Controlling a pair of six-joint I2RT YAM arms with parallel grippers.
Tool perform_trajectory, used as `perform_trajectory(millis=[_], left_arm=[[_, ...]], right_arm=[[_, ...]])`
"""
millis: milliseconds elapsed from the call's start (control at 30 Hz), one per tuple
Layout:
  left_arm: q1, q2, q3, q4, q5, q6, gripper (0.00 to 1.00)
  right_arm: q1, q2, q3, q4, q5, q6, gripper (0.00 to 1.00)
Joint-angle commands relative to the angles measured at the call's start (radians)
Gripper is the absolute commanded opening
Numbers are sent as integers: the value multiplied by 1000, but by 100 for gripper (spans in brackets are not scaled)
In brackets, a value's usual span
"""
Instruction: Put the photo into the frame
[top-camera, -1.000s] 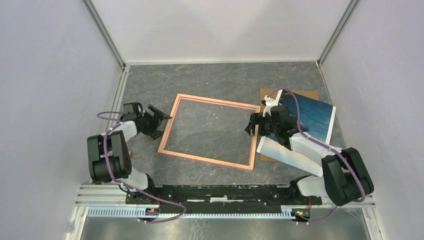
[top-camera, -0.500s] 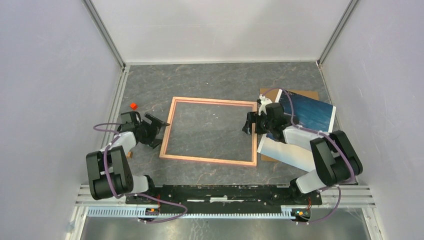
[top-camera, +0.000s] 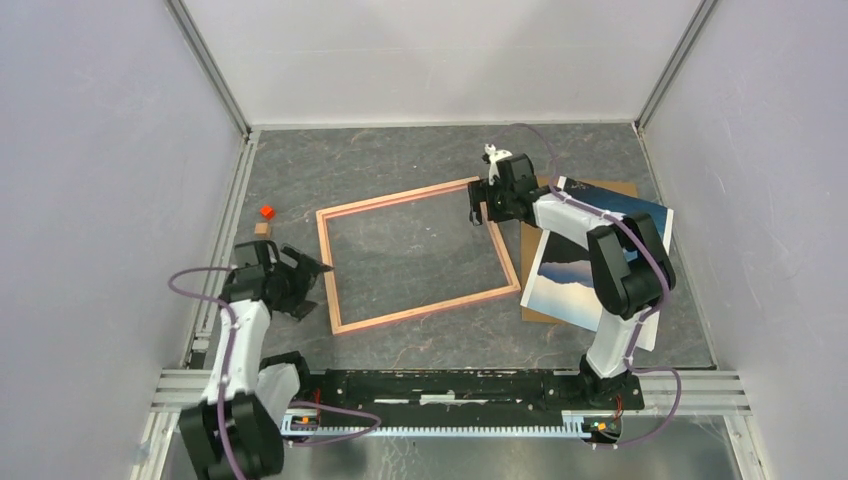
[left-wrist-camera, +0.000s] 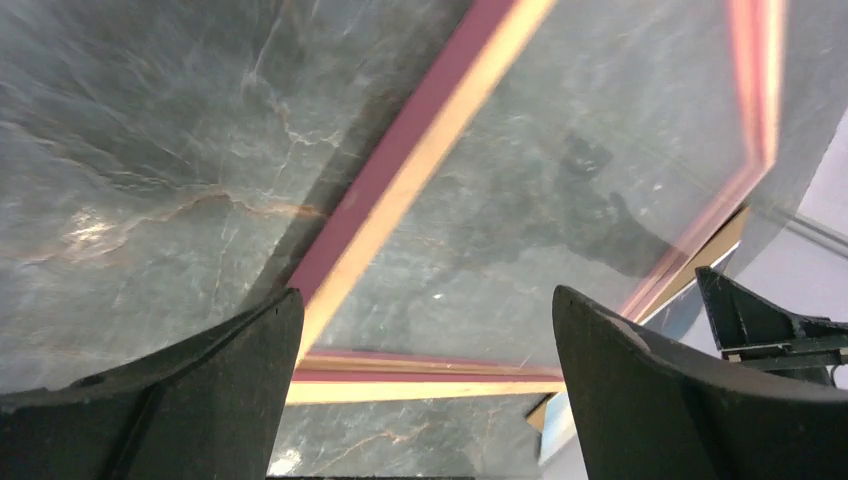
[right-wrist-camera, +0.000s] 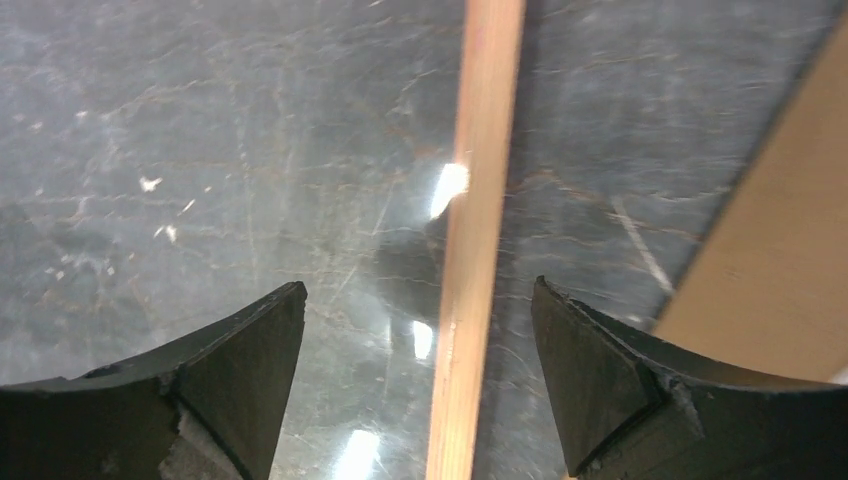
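Here the frame (top-camera: 430, 309) lay flat on the grey marbled surface (top-camera: 400, 160), turned askew so that its far right corner pointed toward the back wall. The right hand (top-camera: 485, 212) hovered low over that corner, its arm stretched forward across the photo (top-camera: 562, 285). From the right wrist, the two dark fingers (right-wrist-camera: 210, 390) stood spread wide apart with one pale orange rail (right-wrist-camera: 478, 200) running between them, touching neither; the hand was open and held nothing. An edge of the brown board (right-wrist-camera: 780, 250) showed to the right of that rail.

The photo rested on the board (top-camera: 612, 186) to the right of the frame, just beside the frame's right rail and outside it, partly hidden by the right arm.

The left hand (top-camera: 312, 288) sat by the frame's left rail near its near left corner. Its fingers (left-wrist-camera: 640, 390) were likewise parted, empty, with the rail (left-wrist-camera: 400, 190) crossing the gap.

A small orange block (top-camera: 266, 211) and a tan one (top-camera: 262, 229) lay near the left wall.
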Motion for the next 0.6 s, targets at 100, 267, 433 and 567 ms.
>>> perform_trajectory(millis=[100, 267, 433, 567], left_arm=[[-9, -146, 374, -274, -391, 200, 100], [-47, -55, 526, -228, -301, 342, 97], [-78, 54, 734, -309, -318, 418, 96], [-87, 12, 784, -312, -341, 433, 96]], right_arm=[[149, -103, 152, -360, 451, 27, 94], [391, -176, 90, -336, 466, 353, 96], [626, -106, 166, -270, 427, 606, 95], [760, 10, 274, -208, 465, 677, 91]])
